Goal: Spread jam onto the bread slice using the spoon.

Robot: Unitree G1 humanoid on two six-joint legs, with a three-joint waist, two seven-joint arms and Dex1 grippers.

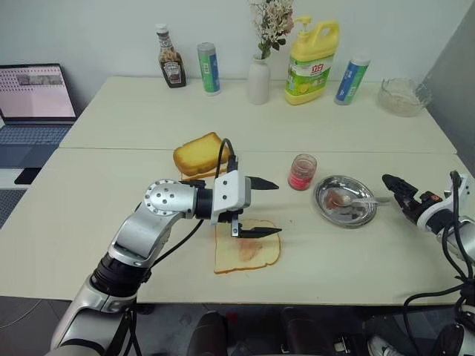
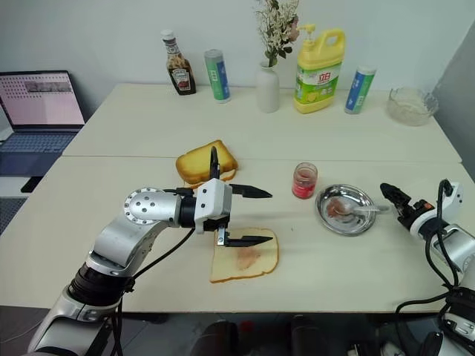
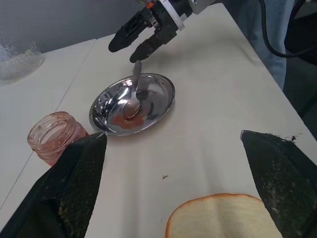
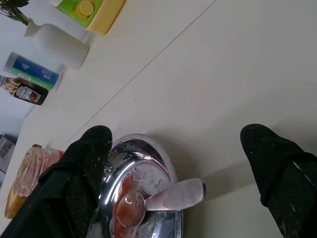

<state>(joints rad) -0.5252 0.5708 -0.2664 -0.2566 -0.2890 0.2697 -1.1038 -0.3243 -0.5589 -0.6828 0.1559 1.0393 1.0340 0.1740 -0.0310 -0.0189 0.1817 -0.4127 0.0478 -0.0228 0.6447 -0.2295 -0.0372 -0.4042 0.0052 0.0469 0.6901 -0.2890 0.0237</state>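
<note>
Left gripper: nearest item, hovering over the near middle of the table, pointing right; its two black fingers stand spread wide, one above bare table beyond the bread slice, the other above the slice's far part, holding nothing.
Table: pale cream top, with a seam running left to right across the middle.
Bread slice: thin and pale with a tan crust, flat on the near middle of the table, a faint pinkish smear at its centre.
Yellow detergent bottle: far edge, right of centre, upright.
Thick golden slice: just beyond the left gripper, left of the jar.
Metal dish: round and shiny, right of the jar, with reddish smears inside.
Right gripper: at the right edge of the table, just right of the dish, fingers apart and empty, close to the spoon's handle end.
White vase: far edge, centre, holding dried flowers.
Ketchup bottle: far edge, left of the vase.
Jam: reddish-pink, in a small clear jar, lid off, standing between the thick slice and the dish.
Spoon: silver, lying in the dish, bowl smeared red, handle toward the right gripper.
</note>
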